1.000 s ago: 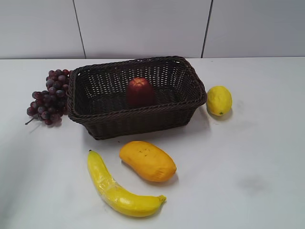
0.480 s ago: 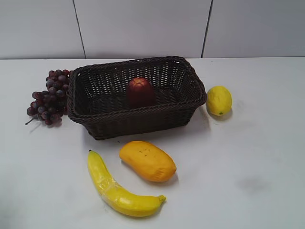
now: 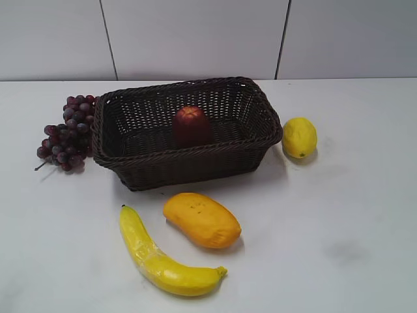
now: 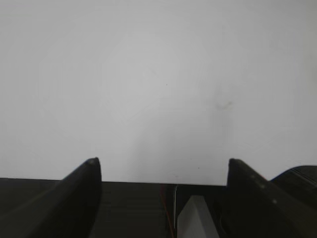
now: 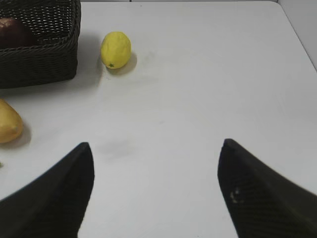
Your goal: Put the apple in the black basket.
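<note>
The dark red apple (image 3: 191, 125) rests inside the black basket (image 3: 195, 160) at the back middle of the table. In the right wrist view the basket (image 5: 49, 59) shows at the top left with the apple (image 5: 14, 33) partly cut off inside it. My right gripper (image 5: 156, 148) is open and empty over bare table, well to the right of the basket. My left gripper (image 4: 161, 163) is open and empty over bare white table near its front edge. Neither gripper shows in the exterior view.
A purple grape bunch (image 3: 67, 134) lies left of the basket. A lemon (image 3: 300, 137) lies right of it and also shows in the right wrist view (image 5: 116, 49). A mango (image 3: 201, 220) and a banana (image 3: 163, 257) lie in front of the basket.
</note>
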`<control>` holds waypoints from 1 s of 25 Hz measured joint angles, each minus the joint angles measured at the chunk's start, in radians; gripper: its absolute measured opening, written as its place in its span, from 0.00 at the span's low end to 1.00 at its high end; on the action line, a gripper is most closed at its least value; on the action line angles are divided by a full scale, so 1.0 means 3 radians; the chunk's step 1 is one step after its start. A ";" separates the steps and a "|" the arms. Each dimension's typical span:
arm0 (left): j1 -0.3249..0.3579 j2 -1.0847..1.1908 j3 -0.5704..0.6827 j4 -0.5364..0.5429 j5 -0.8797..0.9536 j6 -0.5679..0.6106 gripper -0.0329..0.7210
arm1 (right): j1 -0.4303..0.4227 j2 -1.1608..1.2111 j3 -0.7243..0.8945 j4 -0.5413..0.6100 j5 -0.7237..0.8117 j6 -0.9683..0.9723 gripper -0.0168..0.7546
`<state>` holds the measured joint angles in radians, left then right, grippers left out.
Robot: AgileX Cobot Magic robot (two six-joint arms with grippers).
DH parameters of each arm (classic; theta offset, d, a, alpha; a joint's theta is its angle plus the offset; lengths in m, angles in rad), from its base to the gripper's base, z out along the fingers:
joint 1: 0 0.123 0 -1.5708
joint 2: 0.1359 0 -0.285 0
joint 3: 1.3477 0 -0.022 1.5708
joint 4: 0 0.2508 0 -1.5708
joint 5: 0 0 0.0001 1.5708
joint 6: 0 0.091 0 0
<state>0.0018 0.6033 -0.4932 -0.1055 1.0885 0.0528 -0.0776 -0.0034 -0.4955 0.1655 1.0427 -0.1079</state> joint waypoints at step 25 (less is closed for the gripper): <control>0.0000 -0.2026 0.0025 0.0024 0.0002 0.0003 0.83 | 0.0000 -0.0001 0.0000 0.0007 0.0000 0.0000 0.78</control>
<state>0.0018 -0.0044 -0.4857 -0.0984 1.0891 0.0537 -0.0776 -0.0035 -0.4955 0.1674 1.0427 -0.1079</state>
